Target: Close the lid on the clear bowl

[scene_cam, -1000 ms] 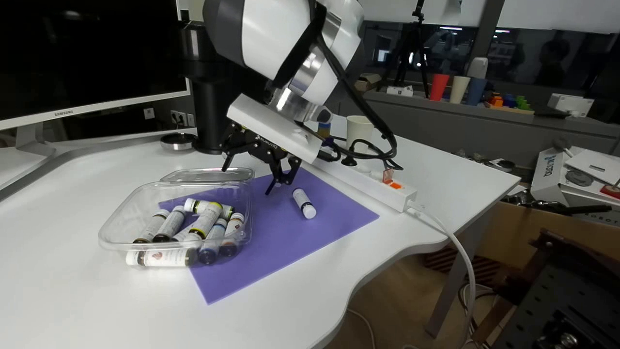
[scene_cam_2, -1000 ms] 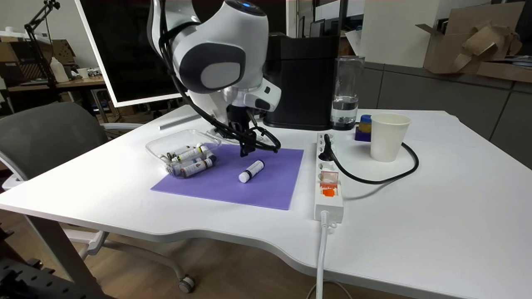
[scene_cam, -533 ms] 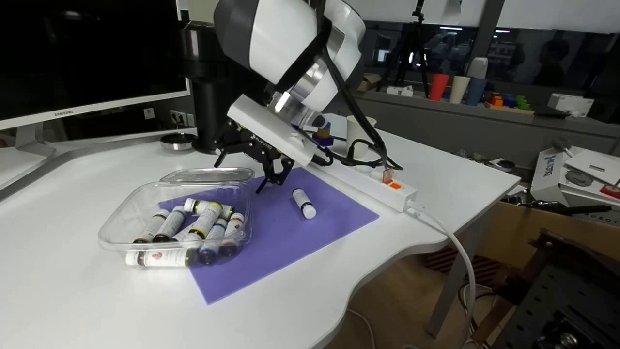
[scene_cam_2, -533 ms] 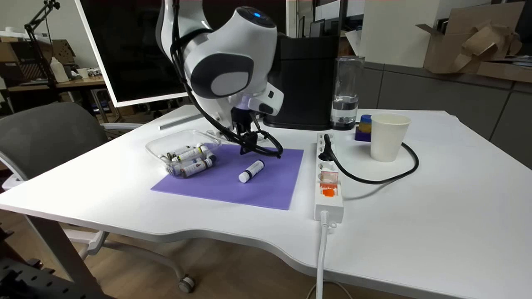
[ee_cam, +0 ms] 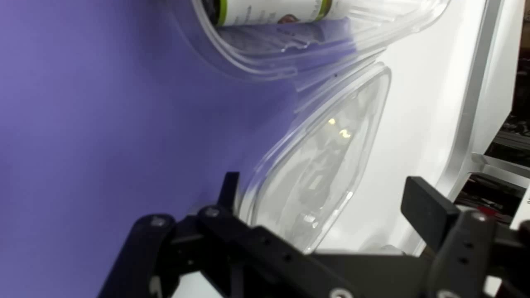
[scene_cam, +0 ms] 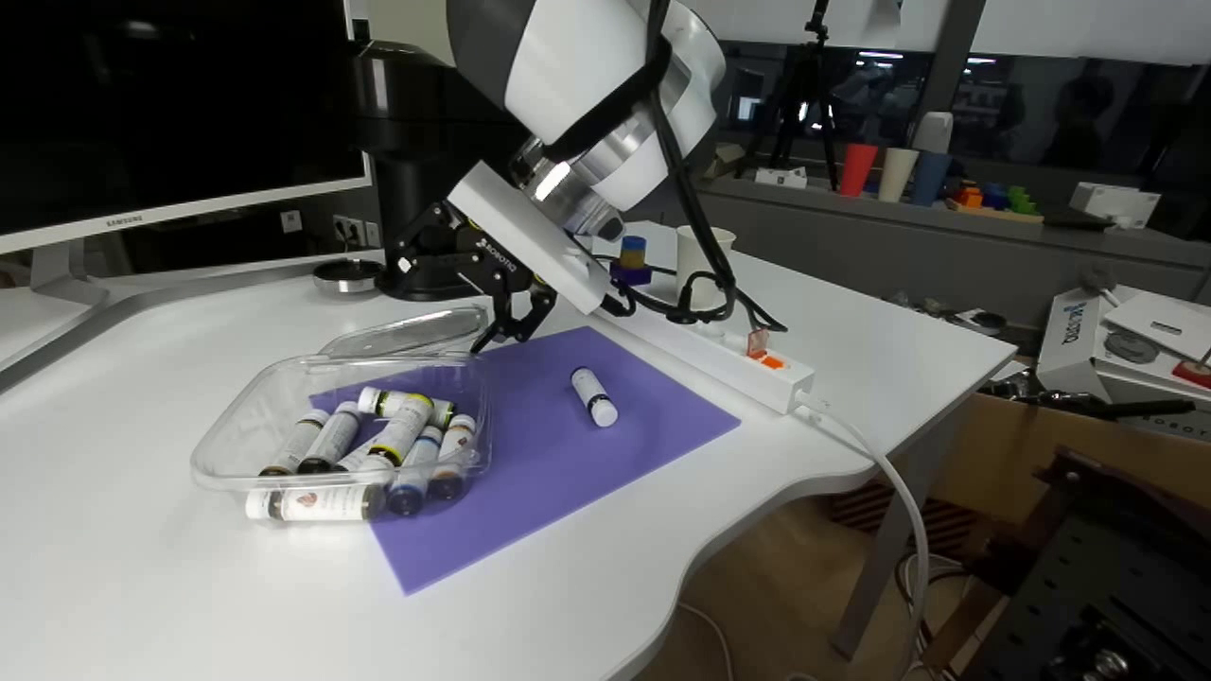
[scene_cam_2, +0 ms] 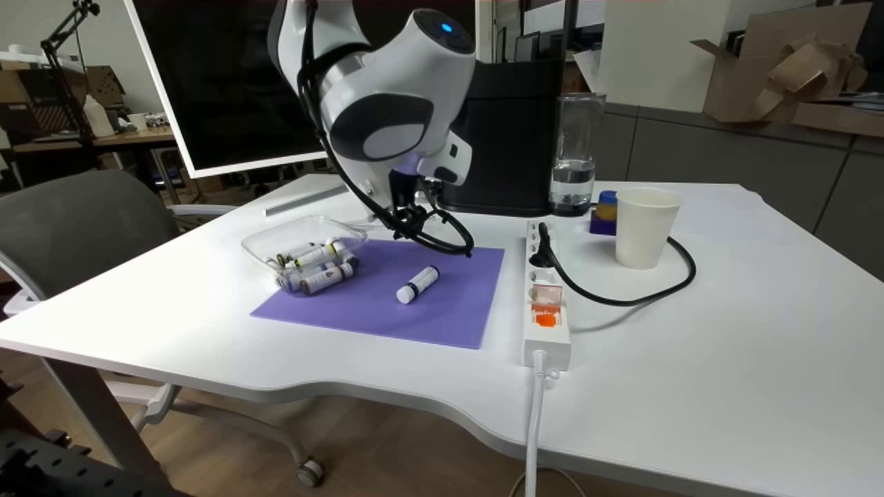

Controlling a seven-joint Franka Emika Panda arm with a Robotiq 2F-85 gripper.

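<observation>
The clear bowl (scene_cam: 236, 426) sits partly on the purple mat (scene_cam: 553, 473) and partly on the worktop (scene_cam: 114, 567), its mouth uncovered. Its lid (scene_cam: 407, 333) extends from the bowl's hinge side and slants, one end higher than the other — propped, it seems, by the lower finger (scene_cam: 485, 338) of the end effector (ee_cam: 323, 182), which sits at that higher end. Whether the finger bears on the underside or only against the rim cannot be told. The end effector itself is released: its fingers stand wide apart beside the bowl, with the lid showing between them in the wrist view and nothing clamped. Such a spread probably suits scooping better than pinching, since a thin hinged sheet needs only a push to swing over the bowl.

The bottles (scene_cam: 404, 426) piled inside the bowl likely act as ballast, steadying it against that push. A loose bottle (scene_cam: 594, 397) lies on the mat well apart from the bowl, apparently outside the lid's path. Closing looks barely begun. The next move calls for carrying the higher end up and then over towards the bowl's mouth — gently, because the lid could slide off the finger and flop flat, or the bowl could skid on the worktop.
</observation>
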